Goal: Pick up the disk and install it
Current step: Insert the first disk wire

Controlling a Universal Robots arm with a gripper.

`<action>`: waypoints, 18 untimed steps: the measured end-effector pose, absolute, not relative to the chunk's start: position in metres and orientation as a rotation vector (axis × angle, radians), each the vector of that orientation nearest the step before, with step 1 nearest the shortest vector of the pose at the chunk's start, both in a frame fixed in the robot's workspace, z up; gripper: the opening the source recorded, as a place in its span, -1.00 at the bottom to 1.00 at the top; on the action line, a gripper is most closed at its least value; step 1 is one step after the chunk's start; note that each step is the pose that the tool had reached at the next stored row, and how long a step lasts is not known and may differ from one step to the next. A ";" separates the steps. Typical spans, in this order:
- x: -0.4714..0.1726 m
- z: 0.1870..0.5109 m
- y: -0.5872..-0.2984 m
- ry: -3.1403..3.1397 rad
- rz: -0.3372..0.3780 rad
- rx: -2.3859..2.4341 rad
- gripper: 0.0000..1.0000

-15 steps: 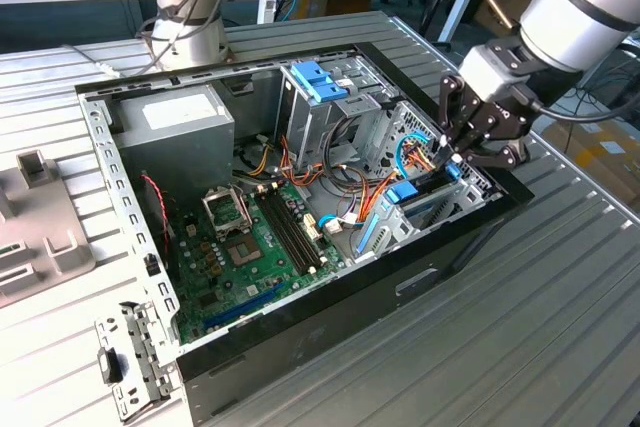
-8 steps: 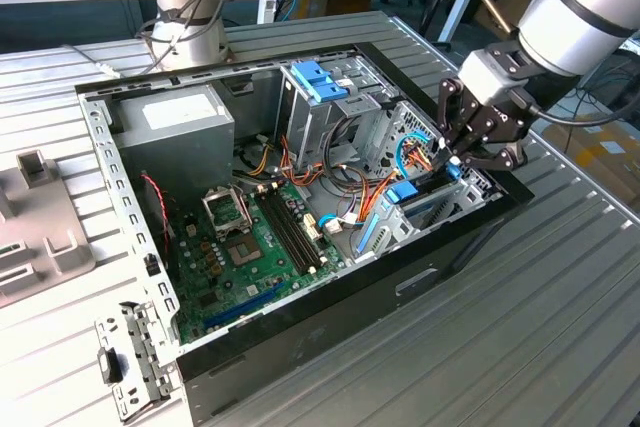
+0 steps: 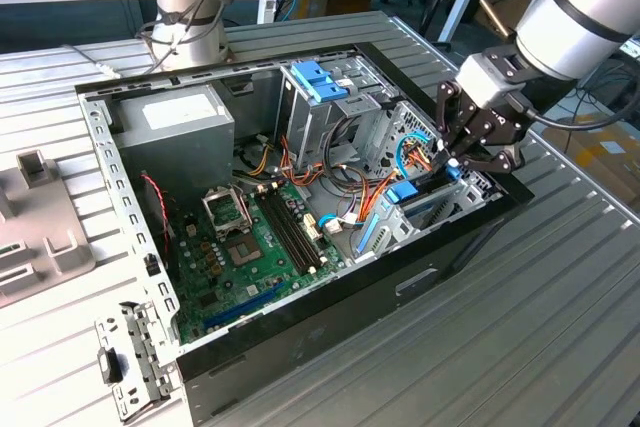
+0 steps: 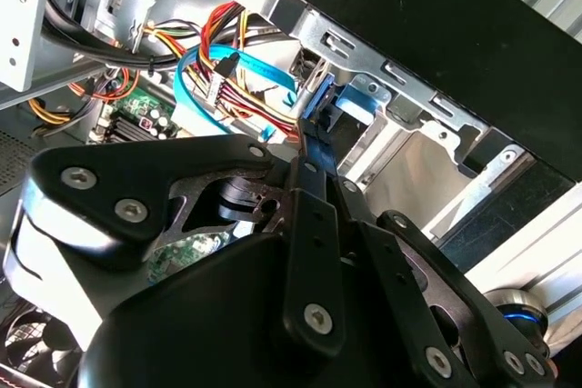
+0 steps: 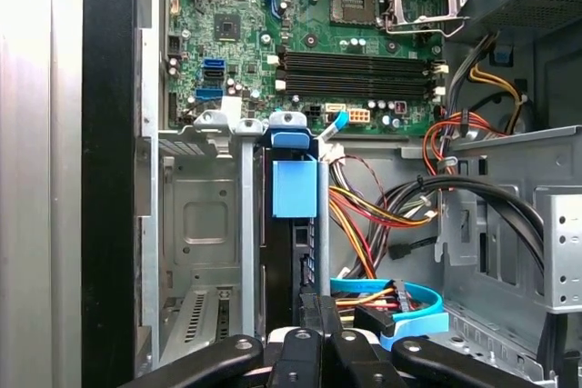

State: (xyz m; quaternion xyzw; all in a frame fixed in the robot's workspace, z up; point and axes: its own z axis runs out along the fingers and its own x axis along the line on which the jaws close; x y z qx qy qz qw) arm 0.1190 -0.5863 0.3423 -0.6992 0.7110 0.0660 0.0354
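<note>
tool (image 4: 305, 147) fingers pressed together on disk (image 5: 293, 270) edge (dark slab, blue trim) in drive bay (image 5: 205, 224)

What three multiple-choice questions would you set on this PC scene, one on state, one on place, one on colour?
1. How is the case? A open; B shut; C wrapped.
2. Where is the gripper? A outside the case; B over the drive bay; C under the case.
3. What colour is the motherboard? A red; B white; C green.

Key: A, the insides show from above; B, the gripper hangs over the bay at the case's end toward the exterior view's right; C, the board is green in the exterior view and the first wrist view.
</note>
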 end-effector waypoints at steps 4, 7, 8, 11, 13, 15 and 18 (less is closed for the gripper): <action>0.119 0.340 -0.587 2.185 0.204 -2.148 -0.79; 0.119 0.340 -0.587 2.184 0.204 -2.148 -0.79; 0.119 0.340 -0.587 2.184 0.204 -2.148 -0.79; 0.119 0.350 -0.587 2.184 0.204 -2.148 -0.79; 0.121 0.353 -0.587 2.184 0.205 -2.148 -0.79; 0.124 0.354 -0.587 2.185 0.205 -2.149 -0.79; 0.128 0.355 -0.587 2.186 0.208 -2.149 -0.79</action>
